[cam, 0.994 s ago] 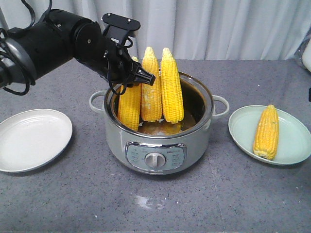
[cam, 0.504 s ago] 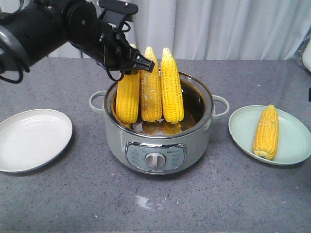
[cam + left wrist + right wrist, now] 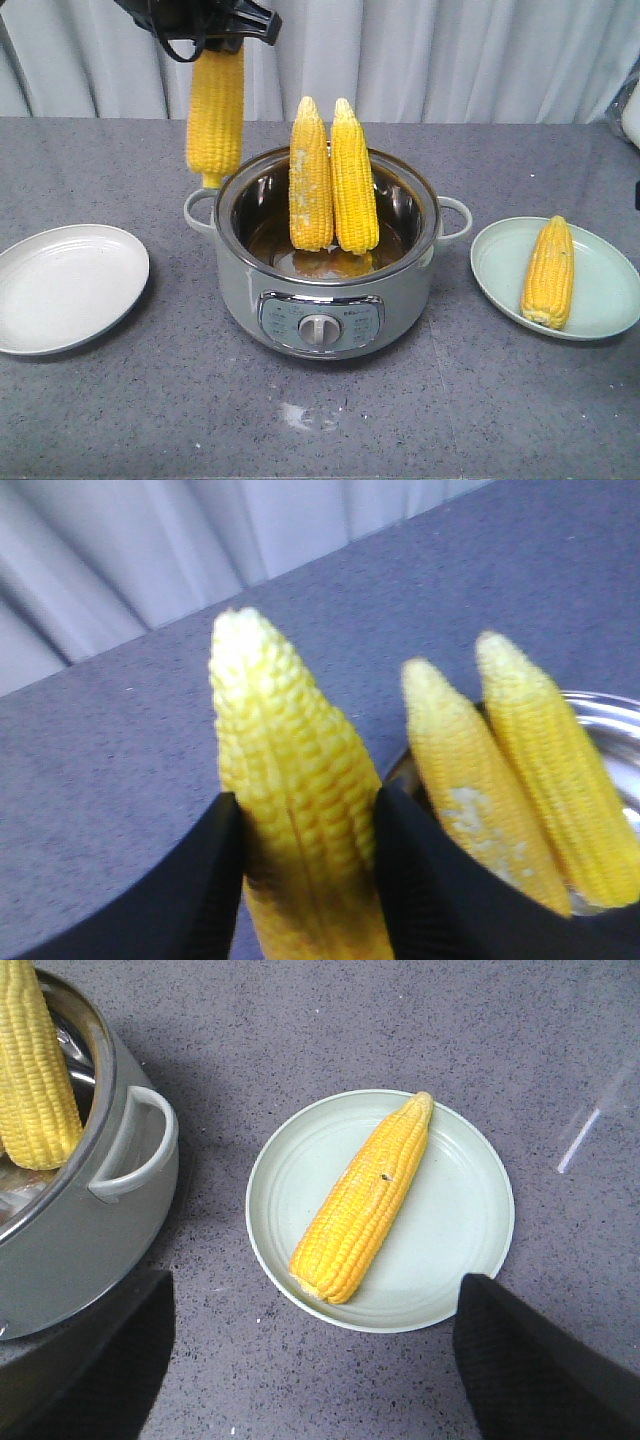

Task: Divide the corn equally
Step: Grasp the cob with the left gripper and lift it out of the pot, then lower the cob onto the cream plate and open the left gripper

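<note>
Corn, whole yellow husked cobs, four showing. One (image 3: 549, 272) is lying on the pale green round plate (image 3: 605, 290) at right. Two (image 3: 311, 175) are standing upright, side by side, in the silver electric cooking pot (image 3: 240, 300). One (image 3: 215, 115) is hanging above the pot's left handle, clear of the rim. White round plate (image 3: 60, 290) at left is holding none. Judged roughly midway. Black left gripper (image 3: 215, 30) is pinching the lifted cob near its upper end. Right gripper (image 3: 318, 1360) is hovering over the green plate, fingers spread wide, carrying nothing.
</note>
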Motion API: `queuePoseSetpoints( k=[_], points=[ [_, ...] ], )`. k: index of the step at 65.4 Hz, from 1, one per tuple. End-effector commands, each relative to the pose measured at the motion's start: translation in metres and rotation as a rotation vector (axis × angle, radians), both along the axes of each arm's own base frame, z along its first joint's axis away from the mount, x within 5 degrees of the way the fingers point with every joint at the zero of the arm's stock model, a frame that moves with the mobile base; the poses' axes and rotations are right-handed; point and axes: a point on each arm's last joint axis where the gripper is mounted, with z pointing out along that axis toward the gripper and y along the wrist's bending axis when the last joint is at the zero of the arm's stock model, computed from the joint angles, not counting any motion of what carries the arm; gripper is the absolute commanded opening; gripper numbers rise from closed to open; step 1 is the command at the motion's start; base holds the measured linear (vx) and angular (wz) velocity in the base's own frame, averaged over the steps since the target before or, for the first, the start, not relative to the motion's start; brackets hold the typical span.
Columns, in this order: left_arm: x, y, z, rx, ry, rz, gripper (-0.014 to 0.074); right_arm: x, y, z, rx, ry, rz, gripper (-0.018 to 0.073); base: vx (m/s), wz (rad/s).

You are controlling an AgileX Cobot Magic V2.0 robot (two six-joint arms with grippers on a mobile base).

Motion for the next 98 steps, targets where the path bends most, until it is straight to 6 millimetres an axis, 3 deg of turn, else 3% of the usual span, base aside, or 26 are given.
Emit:
queuePoseSetpoints(
  k=[1,14,32,71,82,98],
  points=[
    [-0.017,0.019,0.034,0.028,-0.117,0.059,0.0125,-0.001,0.0,0.013,-0.007,-0.087,-0.002,0.0562,0.0,0.0],
    [-0.015,0.022,0.032,0.014,-0.107,0.064,0.0125,-0.001,0.0,0.013,-0.008,-0.085,-0.002,0.0562,0.0,0.0],
    [-0.002,0.056,0.028,-0.019,-0.07,0.161,0.0125,-0.001,0.0,0.013,-0.01,-0.089,-0.004,0.0562,0.0,0.0],
    [0.004,0.134,-0.094,0.153,0.369,0.339,0.0125,-0.001,0.0,0.013,-0.008,-0.089,-0.004,0.0562,0.0,0.0],
    [0.009,0.147,-0.111,0.166,0.386,0.352,0.0126,-0.001,0.0,0.013,-0.006,-0.09,-0.004,0.0562,0.0,0.0],
    [0.012,0.147,-0.121,0.178,0.415,0.35,0.0135,-0.001,0.0,0.013,-0.006,-0.09,-0.004,0.0562,0.0,0.0]
  ],
)
